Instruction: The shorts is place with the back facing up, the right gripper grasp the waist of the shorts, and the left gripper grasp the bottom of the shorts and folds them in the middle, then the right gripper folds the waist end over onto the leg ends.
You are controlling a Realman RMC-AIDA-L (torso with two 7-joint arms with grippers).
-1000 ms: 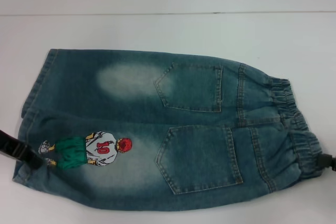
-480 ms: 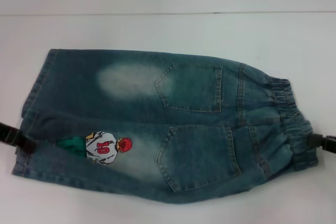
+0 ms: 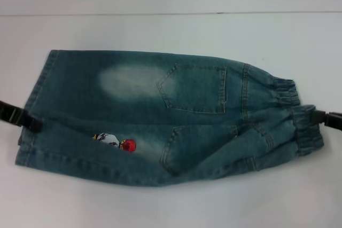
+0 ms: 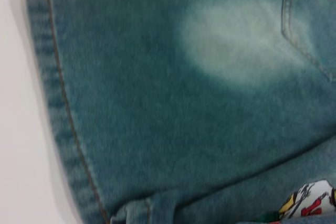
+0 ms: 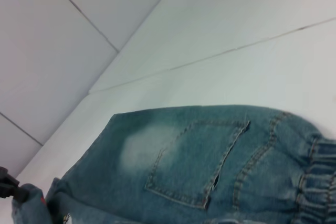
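Note:
The blue denim shorts (image 3: 160, 105) lie back up on the white table (image 3: 171, 30), leg ends to the left and elastic waist (image 3: 288, 95) to the right. My left gripper (image 3: 32, 124) is shut on the near leg's hem at the bottom of the shorts. My right gripper (image 3: 316, 116) is shut on the near part of the waist. The near half is raised and rolling toward the far half, so only a sliver of the cartoon print (image 3: 120, 143) shows. The far pocket (image 3: 195, 89) lies flat. The left wrist view shows the far leg's hem (image 4: 52, 87) and a pale patch (image 4: 236, 40).
A thin seam (image 3: 160, 13) crosses the table behind the shorts. Bare white surface surrounds the shorts on all sides. In the right wrist view, pale tiled panels (image 5: 63, 51) rise beyond the table's far edge.
Both grippers have carried the near edge of the shorts up and toward the far side. The near pocket has creased, and most of the cartoon print has rolled out of sight.

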